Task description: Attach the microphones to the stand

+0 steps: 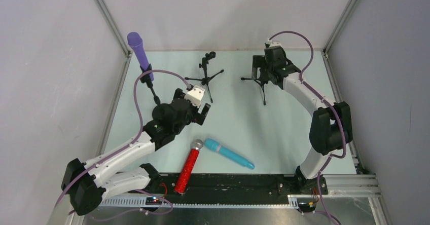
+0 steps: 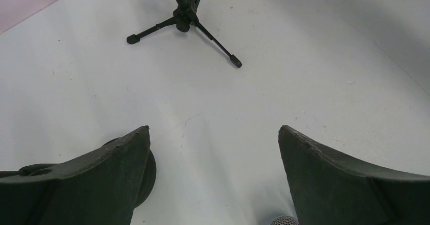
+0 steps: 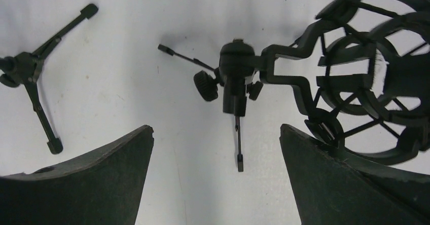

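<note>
l fingers [image 2: 101, 179] & r fingers [image 3: 91, 177] spread wide, both empty.

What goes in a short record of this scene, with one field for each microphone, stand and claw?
Purple microphone: mounted on the left stand, tilted.
Red microphone: lying flat at the near edge of the table.
Teal microphone: lying flat beside the red one, heads close together.
Middle stand: clip empty.
Right stand: cage mount empty.
Left claw: open, empty, above the table.
Right claw: open, empty, over the right stand.
</note>
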